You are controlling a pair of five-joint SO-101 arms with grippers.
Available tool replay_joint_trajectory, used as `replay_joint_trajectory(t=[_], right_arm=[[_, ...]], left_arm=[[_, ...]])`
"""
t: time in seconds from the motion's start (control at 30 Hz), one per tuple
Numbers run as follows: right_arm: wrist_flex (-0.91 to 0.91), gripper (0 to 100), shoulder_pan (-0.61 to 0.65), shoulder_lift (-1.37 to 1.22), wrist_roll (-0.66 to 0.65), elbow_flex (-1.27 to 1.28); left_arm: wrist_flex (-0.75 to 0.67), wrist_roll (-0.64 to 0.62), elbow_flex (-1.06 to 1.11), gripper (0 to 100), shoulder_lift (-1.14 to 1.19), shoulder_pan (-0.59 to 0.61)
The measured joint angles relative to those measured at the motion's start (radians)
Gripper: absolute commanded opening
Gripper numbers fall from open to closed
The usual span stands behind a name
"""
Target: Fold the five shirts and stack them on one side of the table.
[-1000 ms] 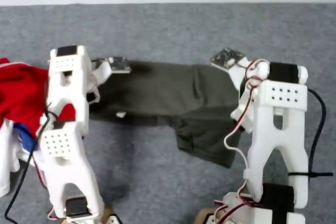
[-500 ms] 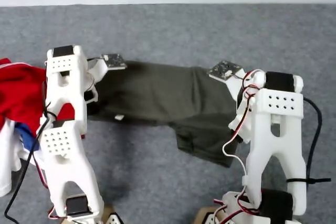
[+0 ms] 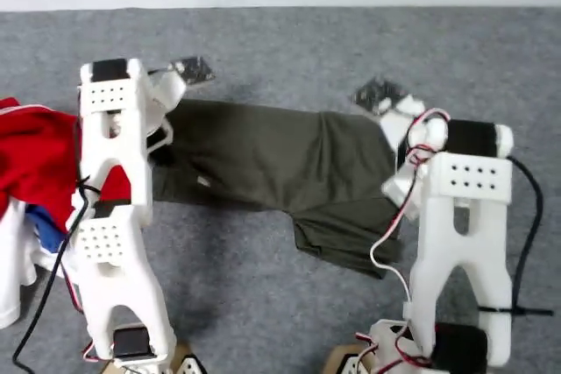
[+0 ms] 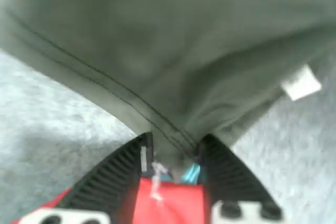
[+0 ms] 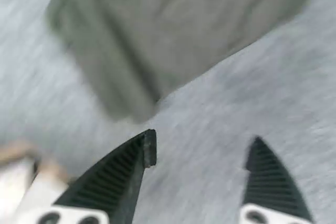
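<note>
Shirt status: olive shirt [image 3: 280,164] lies mid table [image 3: 289,50], mostly flat, one part bunched toward the near edge. L gripper [image 4: 176,142] closing on its hem, cloth btw the jaws. R gripper [image 5: 203,141] spread wide, empty, just off the shirt's right side. Red/white pile [image 3: 35,164] at left edge. Fabric looks light and limp, will prob sag & drag. Grab hem/corners w/ both grippers, not mid-panel.

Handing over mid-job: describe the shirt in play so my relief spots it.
On the grey table, look at the centre. The olive shirt lies spread there, with the left gripper closing on it. Unlike the red-and-white pile beside it, it is dark.
</note>
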State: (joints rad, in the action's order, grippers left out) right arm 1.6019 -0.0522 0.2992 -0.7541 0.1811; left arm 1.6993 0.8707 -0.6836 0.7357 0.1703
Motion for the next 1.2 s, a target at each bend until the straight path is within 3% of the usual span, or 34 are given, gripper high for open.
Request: replay_joint_trajectory(t=[0.07, 0.2, 0.3, 0.57, 0.77, 0.97, 1.2], right_arm=[[-0.117, 0.5, -0.002, -0.052, 0.064, -0.037], [-0.319, 2.3, -0.003, -0.187, 0.166, -0.123], [-0.374, 1.1, -0.003, -0.293, 0.227, -0.204], [-0.305, 1.0, -0.003, -0.42, 0.287, -0.361], [-0.273, 1.0, -0.003, -0.42, 0.29, -0.367], [-0.272, 1.0, -0.005, -0.427, 0.29, -0.367], [-0.272, 1.0, -0.005, -0.427, 0.29, -0.367]], left_arm=[[-0.018, -0.061, -0.031, 2, -0.011, -0.02], [-0.026, -0.12, -0.1, 1, -0.011, -0.046], [-0.026, -0.137, -0.117, 1, -0.014, -0.066], [0.021, -0.126, -0.104, 1, -0.023, -0.071], [0.025, -0.011, 0.084, 1, -0.127, -0.021], [0.025, 0.117, 0.339, 17, -0.301, 0.005], [0.025, 0.135, 0.348, 19, -0.359, 0.04]])
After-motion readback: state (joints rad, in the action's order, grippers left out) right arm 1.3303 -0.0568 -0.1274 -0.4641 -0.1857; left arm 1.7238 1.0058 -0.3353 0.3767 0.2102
